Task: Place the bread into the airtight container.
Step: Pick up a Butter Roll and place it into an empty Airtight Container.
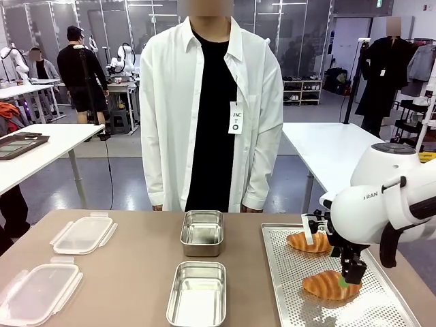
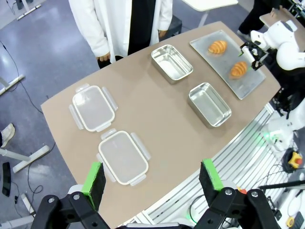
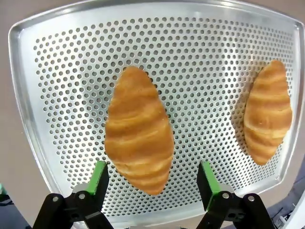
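Two croissants, the bread, lie on a perforated metal tray point(image 1: 286, 272) at the table's right. My right gripper point(image 1: 352, 274) hangs low over the nearer croissant point(image 1: 329, 285), fingers pointing down. In the right wrist view the gripper point(image 3: 152, 179) is open, its green pads on either side of that croissant's point(image 3: 138, 131) near end with gaps on both sides. The other croissant point(image 1: 308, 242) lies farther back. Two open steel containers point(image 1: 202, 233) point(image 1: 197, 293) stand mid-table. My left gripper point(image 2: 152, 179) is open high above the table's left.
Two clear plastic lids point(image 1: 83, 234) point(image 1: 37, 293) lie at the table's left. A person in a white shirt stands at the far edge behind the farther container, hands down. Bare tabletop lies between the lids and the containers.
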`<state>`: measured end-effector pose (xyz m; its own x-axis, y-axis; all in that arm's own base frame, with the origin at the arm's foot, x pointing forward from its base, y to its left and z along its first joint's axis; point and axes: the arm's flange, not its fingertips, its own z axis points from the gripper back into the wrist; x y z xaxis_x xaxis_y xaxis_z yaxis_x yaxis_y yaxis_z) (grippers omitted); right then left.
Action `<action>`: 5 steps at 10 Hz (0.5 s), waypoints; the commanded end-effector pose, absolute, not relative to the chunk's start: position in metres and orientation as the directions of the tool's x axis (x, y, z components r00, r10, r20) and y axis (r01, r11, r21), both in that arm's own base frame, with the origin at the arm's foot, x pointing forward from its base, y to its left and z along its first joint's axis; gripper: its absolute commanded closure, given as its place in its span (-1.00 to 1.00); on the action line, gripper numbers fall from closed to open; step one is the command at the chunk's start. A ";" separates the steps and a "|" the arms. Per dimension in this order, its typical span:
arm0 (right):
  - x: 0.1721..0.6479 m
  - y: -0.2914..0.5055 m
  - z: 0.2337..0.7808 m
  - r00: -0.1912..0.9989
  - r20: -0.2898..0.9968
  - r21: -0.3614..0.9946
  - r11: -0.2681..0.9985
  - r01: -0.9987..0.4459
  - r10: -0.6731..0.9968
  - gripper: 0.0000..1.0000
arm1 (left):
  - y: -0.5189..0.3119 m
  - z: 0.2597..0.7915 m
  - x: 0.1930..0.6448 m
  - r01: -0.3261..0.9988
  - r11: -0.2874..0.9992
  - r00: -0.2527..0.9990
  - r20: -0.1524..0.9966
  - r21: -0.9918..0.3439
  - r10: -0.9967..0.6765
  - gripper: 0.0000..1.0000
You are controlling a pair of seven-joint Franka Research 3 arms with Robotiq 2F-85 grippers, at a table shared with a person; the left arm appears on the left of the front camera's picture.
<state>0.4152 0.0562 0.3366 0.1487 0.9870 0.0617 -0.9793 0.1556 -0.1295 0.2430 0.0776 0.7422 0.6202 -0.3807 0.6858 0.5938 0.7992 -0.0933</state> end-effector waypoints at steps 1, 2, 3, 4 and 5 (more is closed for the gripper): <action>0.415 0.053 0.334 0.108 0.051 -0.130 0.114 -0.985 0.993 -0.85 | 0.078 0.744 0.242 0.603 0.793 0.614 0.683 -0.084 -0.395 -1.00; 0.416 0.051 0.330 0.111 0.040 -0.125 0.115 -0.986 0.993 -0.85 | 0.078 0.744 0.242 0.603 0.793 0.614 0.683 -0.084 -0.395 -1.00; 0.417 0.050 0.324 0.116 0.037 -0.110 0.120 -0.987 0.993 -0.85 | 0.078 0.744 0.242 0.603 0.793 0.614 0.683 -0.084 -0.395 -1.00; 0.418 0.051 0.318 0.116 0.040 -0.107 0.120 -0.987 0.992 -0.85 | 0.078 0.744 0.242 0.603 0.793 0.614 0.683 -0.084 -0.395 -1.00; 0.420 0.053 0.314 0.114 0.051 -0.094 0.119 -0.989 0.992 -0.85 | 0.078 0.744 0.242 0.603 0.793 0.614 0.683 -0.084 -0.395 -1.00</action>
<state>0.4152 0.0534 0.3204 0.1399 0.9892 0.0426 -0.9851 0.1434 -0.0951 0.2430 0.0776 0.7422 0.6202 -0.3807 0.6859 0.5937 0.7992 -0.0933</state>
